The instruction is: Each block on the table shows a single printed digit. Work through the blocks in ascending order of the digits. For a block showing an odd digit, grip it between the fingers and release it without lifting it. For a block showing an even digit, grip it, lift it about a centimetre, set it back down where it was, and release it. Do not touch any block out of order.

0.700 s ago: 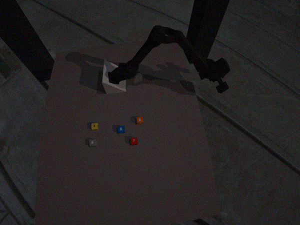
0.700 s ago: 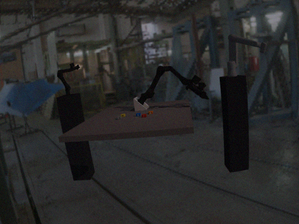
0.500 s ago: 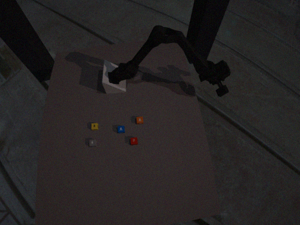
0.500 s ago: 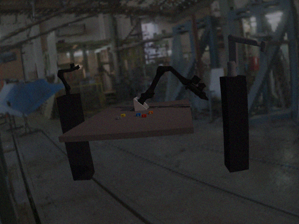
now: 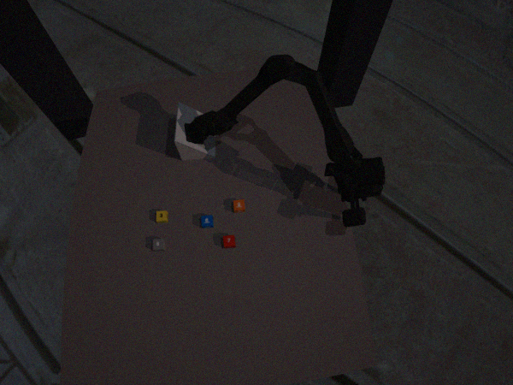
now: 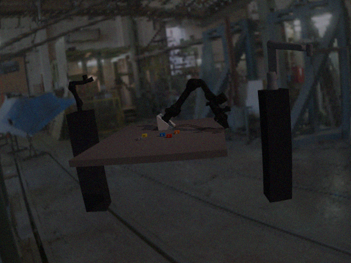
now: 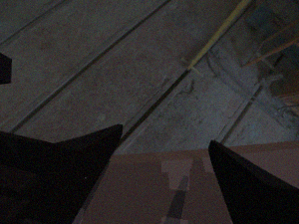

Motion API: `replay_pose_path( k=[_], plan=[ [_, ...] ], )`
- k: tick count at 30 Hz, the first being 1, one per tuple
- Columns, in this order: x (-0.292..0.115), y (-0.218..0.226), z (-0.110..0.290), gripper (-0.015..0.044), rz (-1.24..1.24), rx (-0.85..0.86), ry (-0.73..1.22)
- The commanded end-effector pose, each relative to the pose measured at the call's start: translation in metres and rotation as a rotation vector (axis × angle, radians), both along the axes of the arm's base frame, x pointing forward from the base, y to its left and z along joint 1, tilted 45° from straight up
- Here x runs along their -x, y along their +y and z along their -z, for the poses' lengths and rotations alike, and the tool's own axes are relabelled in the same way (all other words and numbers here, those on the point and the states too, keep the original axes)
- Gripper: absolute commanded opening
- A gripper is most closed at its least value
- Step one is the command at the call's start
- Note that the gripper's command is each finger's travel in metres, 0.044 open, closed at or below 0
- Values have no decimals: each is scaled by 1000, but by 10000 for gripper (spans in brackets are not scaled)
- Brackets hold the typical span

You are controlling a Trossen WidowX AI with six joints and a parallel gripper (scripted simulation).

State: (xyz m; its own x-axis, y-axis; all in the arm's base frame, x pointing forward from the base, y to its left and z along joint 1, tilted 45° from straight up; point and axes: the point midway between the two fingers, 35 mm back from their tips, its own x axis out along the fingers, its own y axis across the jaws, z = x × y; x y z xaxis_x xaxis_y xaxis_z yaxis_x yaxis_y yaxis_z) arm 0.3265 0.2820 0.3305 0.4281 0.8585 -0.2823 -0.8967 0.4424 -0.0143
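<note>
Several small blocks lie on the brown table (image 5: pixel 214 316) (image 6: pixel 146 152): a yellow one (image 5: pixel 162 216) (image 6: pixel 144 135), a blue one (image 5: pixel 207 221) (image 6: pixel 162 134), an orange one (image 5: pixel 238 205) (image 6: pixel 176 131), a red one marked 7 (image 5: pixel 228 240) (image 6: pixel 169 135) and a grey one (image 5: pixel 158 244) (image 6: pixel 138 138). The other digits are too dim to read. My gripper (image 5: pixel 353 217) (image 6: pixel 225 124) (image 7: pixel 164 136) is open and empty. It hangs at the table's right edge, well to the right of the orange block. In the wrist view the dark fingers frame the table edge and floor; no block shows there.
The arm's white base (image 5: pixel 188 139) (image 6: pixel 162 123) stands at the back of the table. Dark pillars stand at the left (image 5: pixel 38 64) (image 6: pixel 88 158) and right (image 5: pixel 355 34) (image 6: pixel 275 143) off the table. Floor lies beyond the table's right edge (image 7: pixel 149 75).
</note>
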Motion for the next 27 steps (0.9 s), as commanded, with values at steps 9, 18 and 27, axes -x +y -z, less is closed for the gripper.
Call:
replay_pose_path(
  k=[9, 18, 27],
  plan=[
    [-83, -137, 115, 400, 283, 244, 263],
    [-87, -255, 196, 400, 443, 339, 539],
    [-36, -367, 266, 400, 558, 318, 872]
  ],
)
